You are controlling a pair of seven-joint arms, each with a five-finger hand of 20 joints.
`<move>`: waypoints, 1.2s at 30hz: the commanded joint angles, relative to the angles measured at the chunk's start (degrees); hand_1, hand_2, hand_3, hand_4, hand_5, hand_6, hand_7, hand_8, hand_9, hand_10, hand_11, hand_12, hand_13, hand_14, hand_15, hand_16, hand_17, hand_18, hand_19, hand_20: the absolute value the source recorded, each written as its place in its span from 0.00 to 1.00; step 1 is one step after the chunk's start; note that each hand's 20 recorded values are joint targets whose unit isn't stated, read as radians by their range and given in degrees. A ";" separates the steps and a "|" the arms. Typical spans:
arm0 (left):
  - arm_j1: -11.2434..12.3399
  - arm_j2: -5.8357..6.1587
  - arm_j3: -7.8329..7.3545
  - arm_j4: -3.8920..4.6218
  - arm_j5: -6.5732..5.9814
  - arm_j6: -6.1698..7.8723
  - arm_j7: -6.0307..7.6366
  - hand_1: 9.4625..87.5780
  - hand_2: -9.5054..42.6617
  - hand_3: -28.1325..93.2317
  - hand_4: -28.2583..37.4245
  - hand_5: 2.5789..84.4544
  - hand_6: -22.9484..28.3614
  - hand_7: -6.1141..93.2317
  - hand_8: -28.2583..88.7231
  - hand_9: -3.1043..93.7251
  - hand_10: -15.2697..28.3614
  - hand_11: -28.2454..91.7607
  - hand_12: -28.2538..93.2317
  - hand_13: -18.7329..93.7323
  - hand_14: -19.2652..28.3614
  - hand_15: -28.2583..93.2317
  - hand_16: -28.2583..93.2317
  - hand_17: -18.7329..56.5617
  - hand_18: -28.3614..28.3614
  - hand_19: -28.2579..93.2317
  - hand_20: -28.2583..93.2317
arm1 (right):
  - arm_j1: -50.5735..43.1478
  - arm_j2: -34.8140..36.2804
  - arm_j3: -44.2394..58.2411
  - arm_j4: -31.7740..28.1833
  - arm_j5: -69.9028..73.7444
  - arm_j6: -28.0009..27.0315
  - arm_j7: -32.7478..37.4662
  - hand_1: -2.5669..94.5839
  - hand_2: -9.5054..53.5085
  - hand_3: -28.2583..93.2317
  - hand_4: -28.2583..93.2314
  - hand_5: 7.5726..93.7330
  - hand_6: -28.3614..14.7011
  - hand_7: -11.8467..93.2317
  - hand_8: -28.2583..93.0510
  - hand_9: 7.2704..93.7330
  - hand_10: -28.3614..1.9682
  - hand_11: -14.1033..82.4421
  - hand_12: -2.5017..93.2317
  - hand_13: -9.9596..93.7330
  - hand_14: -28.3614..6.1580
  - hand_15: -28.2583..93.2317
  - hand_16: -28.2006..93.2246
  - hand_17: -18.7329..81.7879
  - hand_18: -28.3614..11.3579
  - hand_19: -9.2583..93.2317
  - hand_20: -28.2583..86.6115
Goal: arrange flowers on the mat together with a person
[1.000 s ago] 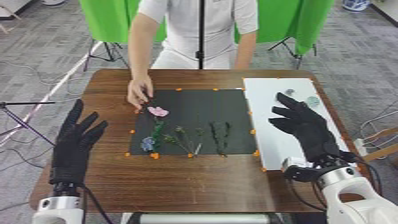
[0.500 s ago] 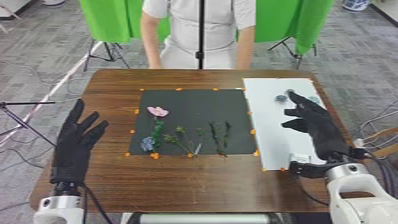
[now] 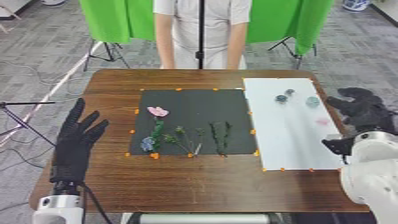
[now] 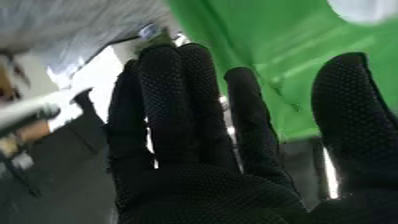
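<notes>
- Collision is judged the likeliest trouble: if the right hand (image 3: pixel 360 107), above the counter's right edge beside the white rectangular board (image 3: pixel 280 145), is swung back too low, the small dark teal blossoms (image 3: pixel 282 98) and the pale teal blossom (image 3: pixel 312 101) could be scattered.
- Flowers already laid on the black square mat (image 3: pixel 191 97), namely the pink flower (image 3: pixel 157 111) at the top of a green stem (image 3: pixel 157 131), the blue flower (image 3: pixel 147 144) near its foot and the thin dark stems (image 3: pixel 219 137) further right, could be dragged askew by a brushed glove, since nothing is seen to pin them.
- Pinching of the faint pink blossom (image 3: pixel 322 121), lying flat on the board, could fail if the fingers were closed above it.
- Right fingers are held straight, the thumb well apart, with nothing pinched; the left hand (image 3: pixel 75 142) is held beside the mat, its fingers straight and spread.
- Since the earlier frame, the right hand has been moved from over the board to its outer side, and the faint pink blossom has been uncovered.
</notes>
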 commanded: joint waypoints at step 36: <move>0.01 -0.54 -0.31 -0.12 -1.59 0.26 -0.23 0.15 0.26 0.86 0.00 0.25 0.37 0.19 0.15 0.32 0.63 0.32 0.35 0.39 0.81 0.43 0.23 0.13 0.98 0.63 0.24 | 29.21 10.37 -39.16 23.65 -16.64 -7.98 4.55 0.64 0.04 0.70 0.00 0.76 0.80 0.42 0.20 0.89 0.77 0.47 0.35 0.78 0.74 0.79 0.42 0.41 0.25 0.82 0.62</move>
